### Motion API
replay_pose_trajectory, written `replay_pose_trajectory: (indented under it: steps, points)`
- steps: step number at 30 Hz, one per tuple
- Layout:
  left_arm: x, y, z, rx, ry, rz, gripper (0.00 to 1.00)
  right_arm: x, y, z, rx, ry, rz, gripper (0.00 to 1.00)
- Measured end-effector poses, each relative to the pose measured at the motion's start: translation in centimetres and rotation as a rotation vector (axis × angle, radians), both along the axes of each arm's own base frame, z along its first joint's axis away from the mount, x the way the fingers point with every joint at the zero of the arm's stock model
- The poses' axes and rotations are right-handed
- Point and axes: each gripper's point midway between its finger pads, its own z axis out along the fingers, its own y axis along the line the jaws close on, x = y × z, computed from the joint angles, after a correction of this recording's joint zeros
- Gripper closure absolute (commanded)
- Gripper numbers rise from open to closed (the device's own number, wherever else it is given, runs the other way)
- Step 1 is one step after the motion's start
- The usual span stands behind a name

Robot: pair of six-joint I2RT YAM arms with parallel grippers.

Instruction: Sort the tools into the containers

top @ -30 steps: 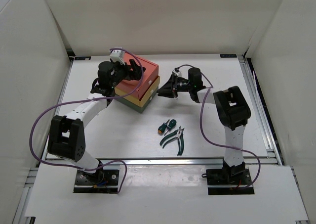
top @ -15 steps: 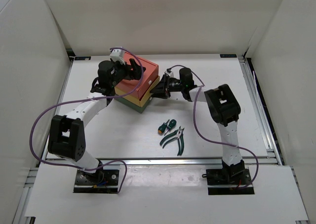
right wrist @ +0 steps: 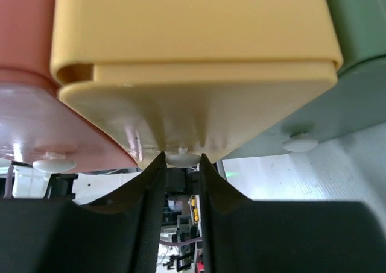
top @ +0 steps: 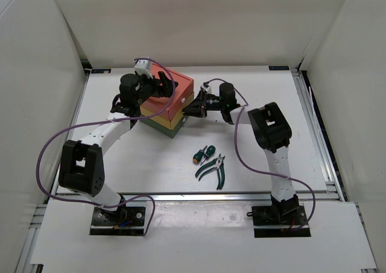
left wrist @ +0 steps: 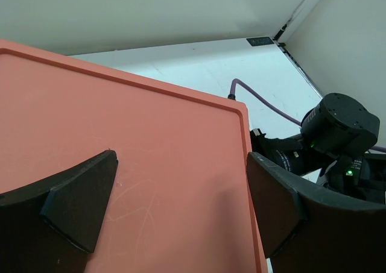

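The containers are a stack of three drawer boxes (top: 172, 107): salmon-red top (left wrist: 132, 146), yellow middle (right wrist: 193, 68), dark green bottom (right wrist: 356, 86). My right gripper (right wrist: 183, 162) is at the stack's right face, shut on the yellow drawer's white knob (right wrist: 183, 159). My left gripper (left wrist: 181, 194) stands open over the red lid, its fingers (left wrist: 78, 200) spread wide and nothing between them. The tools lie on the table in front: two stubby screwdrivers, green (top: 209, 150) and orange (top: 197, 157), and green-handled pliers (top: 212, 168).
White walls enclose the table on three sides. Metal rails run along the table's edges (top: 316, 134). The red and green drawers each carry a white knob (right wrist: 300, 143). Purple cables loop off both arms.
My right gripper has moved left up to the drawer stack and closed on the yellow drawer's knob. The left arm and the tools have stayed put.
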Motion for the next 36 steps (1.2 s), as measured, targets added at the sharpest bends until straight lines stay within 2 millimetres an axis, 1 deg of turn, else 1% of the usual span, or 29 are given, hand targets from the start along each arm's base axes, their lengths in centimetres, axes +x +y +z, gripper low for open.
replay_pose_trajectory:
  steps: [2,3,5,6,7,12,14,26,33,34,35,36]
  points:
    - [0.0,0.0,0.0,0.0,0.0,0.0,0.01,0.1,0.1,0.1,0.007,0.008,-0.002,0.82]
    - [0.0,0.0,0.0,0.0,-0.001,0.0,0.01,0.1,0.1,0.0,0.01,0.014,-0.001,0.88]
    - [0.0,0.0,0.0,-0.001,0.0,0.0,0.01,0.1,0.1,0.0,0.014,0.023,-0.001,0.93]
    - [0.0,0.0,0.0,-0.001,-0.001,0.0,0.01,0.1,0.1,0.0,0.016,0.024,-0.002,0.99]
    - [0.0,0.0,0.0,-0.001,-0.001,0.0,0.01,0.1,0.1,0.1,0.018,0.024,-0.002,1.0]
    - [0.0,0.0,0.0,-0.001,-0.001,0.0,0.01,0.1,0.0,-0.1,0.02,0.034,-0.015,1.0]
    - [0.0,0.0,0.0,-0.001,0.0,0.0,0.01,-0.1,-0.4,-0.1,0.021,0.034,-0.025,1.0]
    - [0.2,0.4,0.1,-0.02,0.006,0.008,0.01,-2.3,-4.9,0.0,-0.032,0.076,-0.077,1.0]
    - [0.5,0.5,0.2,-0.033,0.005,0.008,0.01,-3.6,-7.5,0.9,-0.073,0.034,-0.107,1.0]
    - [0.5,0.5,0.2,-0.034,0.005,0.008,0.01,-3.7,-7.8,1.0,-0.079,0.03,-0.109,0.99]
    - [0.5,0.5,0.2,-0.036,0.004,0.007,0.01,-3.7,-8.0,1.1,-0.085,0.023,-0.112,0.92]
    - [0.5,0.5,0.2,-0.036,0.004,0.007,0.01,-3.7,-8.1,1.1,-0.092,0.014,-0.11,0.72]
